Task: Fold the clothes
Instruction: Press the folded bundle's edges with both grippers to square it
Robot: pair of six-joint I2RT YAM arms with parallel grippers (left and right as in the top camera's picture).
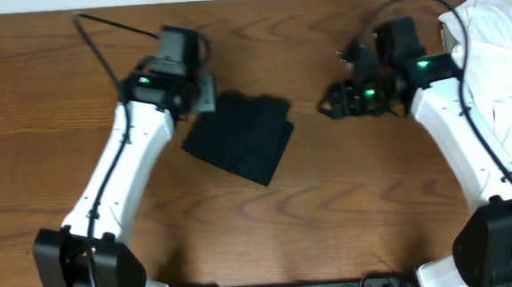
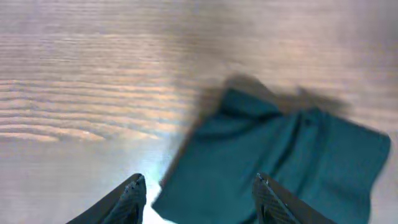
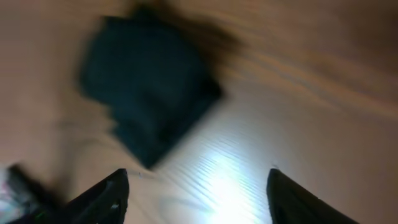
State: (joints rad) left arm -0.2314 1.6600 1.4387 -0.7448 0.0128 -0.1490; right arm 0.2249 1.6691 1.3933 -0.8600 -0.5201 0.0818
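The clothes (image 1: 240, 137), a black T-shirt, lie folded into a small, slightly skewed rectangle on the wooden table left of centre. My left gripper (image 1: 203, 95) hovers just off its upper left corner. In the left wrist view the left gripper (image 2: 198, 186) is open, with the shirt (image 2: 280, 155) lying on the table beyond and partly between the fingers (image 2: 134, 190), not gripped. My right gripper (image 1: 332, 103) stands to the right of the shirt, apart from it. In the right wrist view the right gripper (image 3: 198, 180) is open over bare wood, the shirt (image 3: 149, 93) blurred farther off.
A pile of white garments (image 1: 495, 49) with a small coloured print lies at the table's right edge, beside and partly under the right arm. Black cables run from both arms toward the back edge.
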